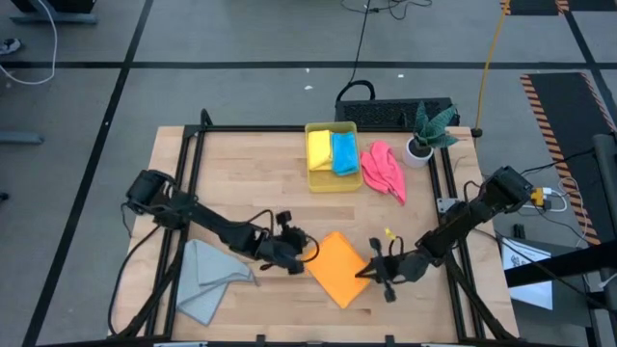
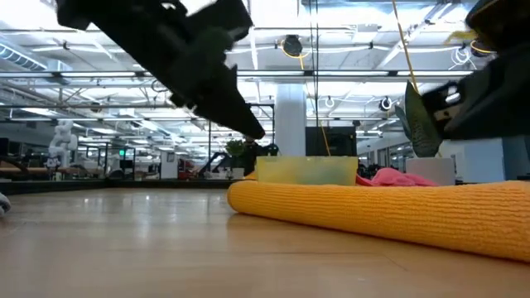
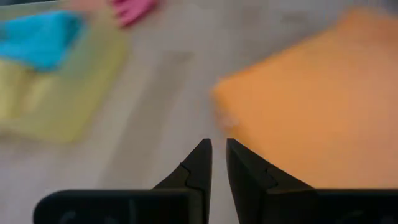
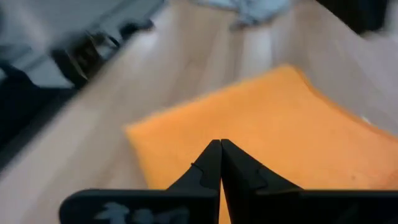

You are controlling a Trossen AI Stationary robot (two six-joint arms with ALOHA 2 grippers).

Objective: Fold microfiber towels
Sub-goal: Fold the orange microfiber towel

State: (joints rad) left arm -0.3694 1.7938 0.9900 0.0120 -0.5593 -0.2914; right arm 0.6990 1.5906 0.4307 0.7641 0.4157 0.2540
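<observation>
Robotics lab hall: bright ceiling light strips [image 2: 83,62], taped floor [image 1: 87,96], framed wooden table [image 1: 251,173]

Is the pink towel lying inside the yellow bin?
No, the pink towel lies on the table beside the yellow bin, which holds only the yellow towel and blue towel.

No legible text, label, brand, number or sign anywhere. Smudged pale marks on the housing at the bottom of the right wrist view, unreadable.
</observation>
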